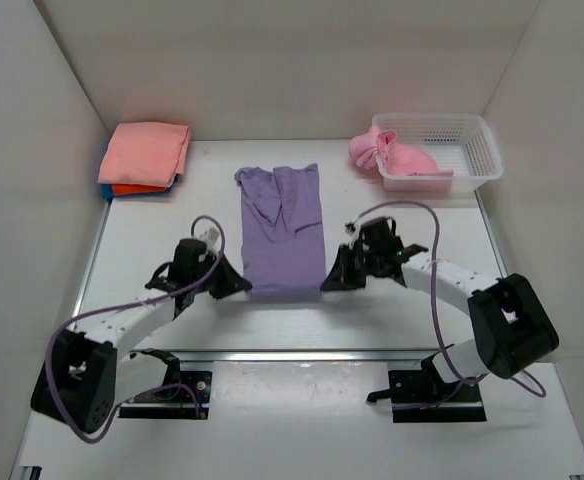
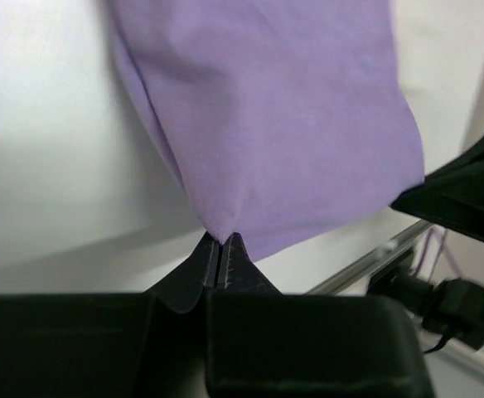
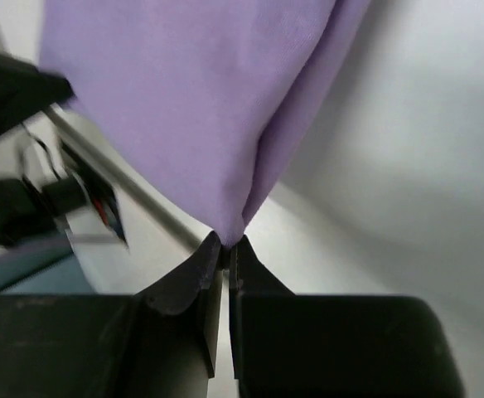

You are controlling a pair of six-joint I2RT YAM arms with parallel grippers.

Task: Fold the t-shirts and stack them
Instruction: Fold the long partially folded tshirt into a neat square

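The lavender-purple t-shirt [image 1: 282, 228] lies on the table as a long narrow strip, sleeves folded in. My left gripper [image 1: 240, 286] is shut on its near left corner [image 2: 219, 222]. My right gripper [image 1: 329, 282] is shut on its near right corner [image 3: 229, 224]. A folded stack sits at the back left: the salmon-pink t-shirt [image 1: 144, 151] on top, the orange t-shirt [image 1: 132, 189] and the blue t-shirt [image 1: 175, 182] showing only as edges under it. The light pink t-shirt [image 1: 392, 155] lies crumpled in and over the basket.
A white plastic mesh basket [image 1: 469, 150] stands at the back right. White walls enclose the table on three sides. A metal rail [image 1: 302, 354] runs along the table's near edge above the arm bases.
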